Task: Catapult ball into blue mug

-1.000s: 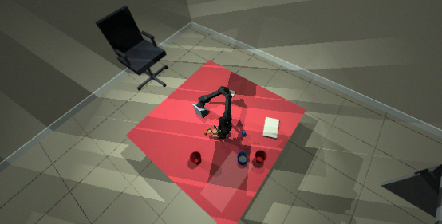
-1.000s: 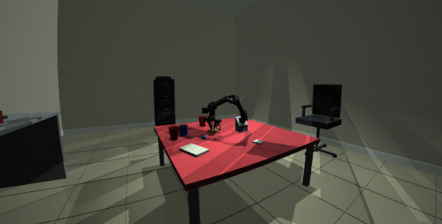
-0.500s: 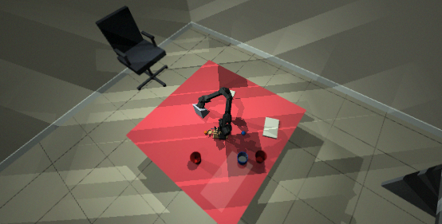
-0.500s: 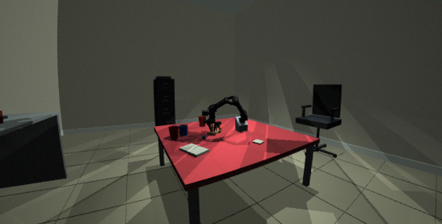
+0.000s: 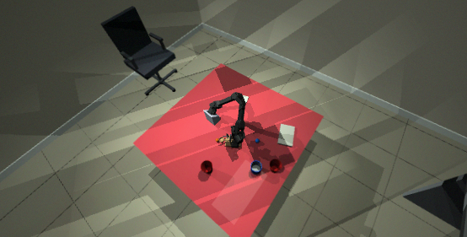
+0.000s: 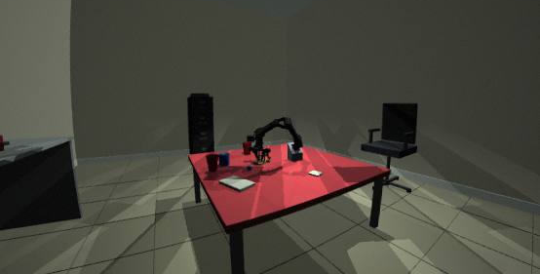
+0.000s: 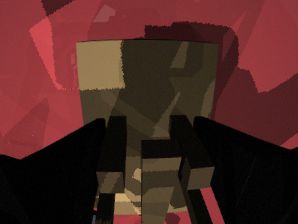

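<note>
The tan wooden catapult [image 5: 224, 140] [image 6: 261, 162] [image 7: 100, 65] stands near the middle of the red table. My gripper [image 5: 233, 142] [image 6: 261, 153] [image 7: 150, 126] reaches down over it and is open around part of it. A block of the catapult shows between the fingers in the wrist view; the exact contact is hidden. A small orange ball [image 5: 217, 140] lies by the catapult's left end in the top view. A small blue ball [image 5: 257, 141] [image 6: 249, 168] lies on the table on the other side. The blue mug [image 5: 255, 168] [image 6: 224, 159] stands upright beyond the blue ball.
One red mug [image 5: 276, 165] [image 6: 212, 162] stands close beside the blue mug; another red mug [image 5: 206, 167] [image 6: 247, 147] stands apart. A white flat book [image 5: 287, 135] [image 6: 237, 182] and a small white item [image 5: 245, 99] [image 6: 315, 173] lie on the table. A grey block [image 5: 212, 117] [image 6: 294, 152] is by the arm's base.
</note>
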Available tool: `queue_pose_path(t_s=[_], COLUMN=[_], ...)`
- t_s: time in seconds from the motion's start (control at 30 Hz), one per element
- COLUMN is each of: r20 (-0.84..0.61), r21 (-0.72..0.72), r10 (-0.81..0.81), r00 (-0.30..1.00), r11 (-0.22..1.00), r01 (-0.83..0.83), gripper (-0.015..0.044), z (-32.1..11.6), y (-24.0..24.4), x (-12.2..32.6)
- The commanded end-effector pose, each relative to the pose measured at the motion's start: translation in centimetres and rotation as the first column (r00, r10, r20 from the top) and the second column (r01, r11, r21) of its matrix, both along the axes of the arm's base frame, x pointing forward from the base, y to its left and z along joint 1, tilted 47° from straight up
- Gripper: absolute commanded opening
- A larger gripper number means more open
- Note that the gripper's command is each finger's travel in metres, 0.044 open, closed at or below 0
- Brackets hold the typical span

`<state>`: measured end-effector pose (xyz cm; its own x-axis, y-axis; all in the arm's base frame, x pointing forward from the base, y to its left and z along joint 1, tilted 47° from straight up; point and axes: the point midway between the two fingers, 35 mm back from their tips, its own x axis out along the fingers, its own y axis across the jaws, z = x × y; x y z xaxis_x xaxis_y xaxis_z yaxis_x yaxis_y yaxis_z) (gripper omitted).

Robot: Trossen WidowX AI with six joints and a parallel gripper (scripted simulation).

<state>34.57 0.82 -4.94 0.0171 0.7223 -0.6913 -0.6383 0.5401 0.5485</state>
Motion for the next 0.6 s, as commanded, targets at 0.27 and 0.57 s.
queue_pose_path(t_s=[0.27, 0.57], r20=[0.0, 0.0], r21=[-0.006, -0.003], r10=[-0.002, -0.009], r00=[1.0, 1.0], r11=[1.0, 1.0], r01=[0.002, 0.009], gripper=[0.044, 0.044], z=[3.9, 5.6], y=[-4.4, -6.1], x=[0.3, 0.1])
